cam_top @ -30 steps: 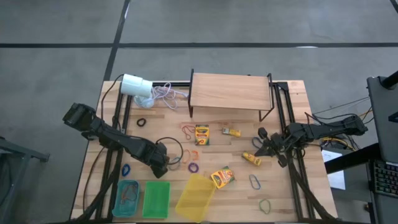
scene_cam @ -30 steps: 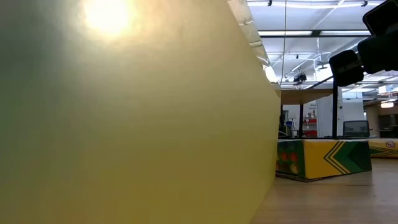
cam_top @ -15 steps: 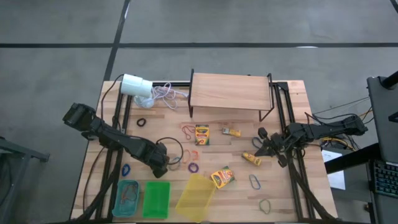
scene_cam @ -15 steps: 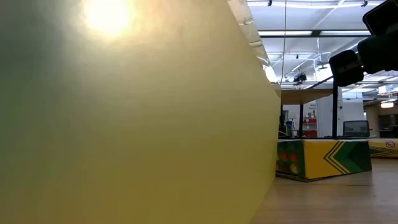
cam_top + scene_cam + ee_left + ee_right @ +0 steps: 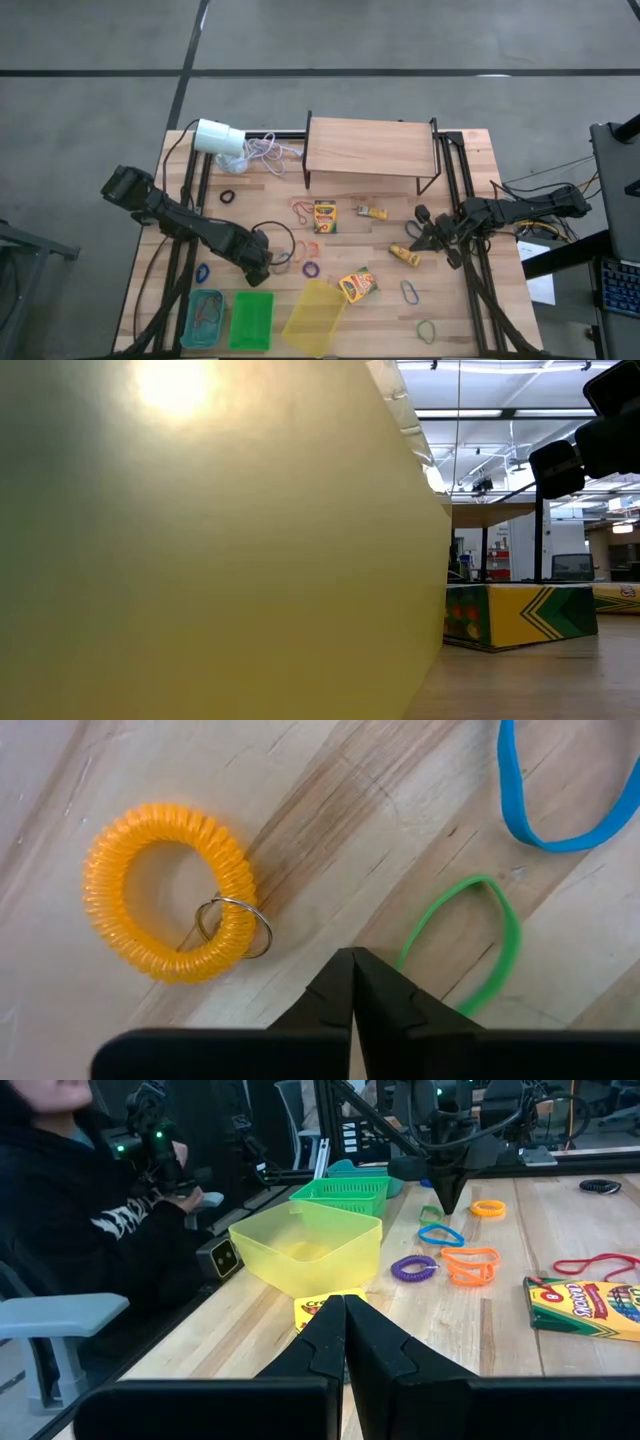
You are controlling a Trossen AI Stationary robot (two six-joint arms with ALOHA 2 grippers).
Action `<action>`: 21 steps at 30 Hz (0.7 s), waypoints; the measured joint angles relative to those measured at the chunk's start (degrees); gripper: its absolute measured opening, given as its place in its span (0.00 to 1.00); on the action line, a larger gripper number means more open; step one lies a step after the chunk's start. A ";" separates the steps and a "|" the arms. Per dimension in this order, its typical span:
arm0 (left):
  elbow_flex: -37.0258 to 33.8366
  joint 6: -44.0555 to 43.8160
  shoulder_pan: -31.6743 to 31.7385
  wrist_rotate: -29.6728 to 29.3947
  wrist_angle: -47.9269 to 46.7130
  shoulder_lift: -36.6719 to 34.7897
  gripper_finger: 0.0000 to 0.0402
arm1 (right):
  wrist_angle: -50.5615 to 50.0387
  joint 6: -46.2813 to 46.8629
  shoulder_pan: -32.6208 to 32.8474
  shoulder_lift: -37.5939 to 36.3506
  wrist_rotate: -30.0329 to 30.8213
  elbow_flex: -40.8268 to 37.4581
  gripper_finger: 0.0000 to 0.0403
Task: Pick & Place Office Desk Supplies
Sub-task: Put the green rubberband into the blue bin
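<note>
Down low, the left gripper (image 5: pixel 352 960) is pinched shut on nothing beside a green band (image 5: pixel 470 945) and orange coil (image 5: pixel 165 892); the right gripper (image 5: pixel 344 1305), closed and empty, hovers near a crayon box (image 5: pixel 583 1308).

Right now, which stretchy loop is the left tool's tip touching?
The green band. The shut left tool rests at its edge; the orange coil and blue band lie apart.
</note>
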 joint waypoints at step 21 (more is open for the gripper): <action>0.28 7.60 0.11 -3.71 0.57 -0.04 0.02 | 0.00 0.02 -0.01 0.00 -0.01 -0.01 0.02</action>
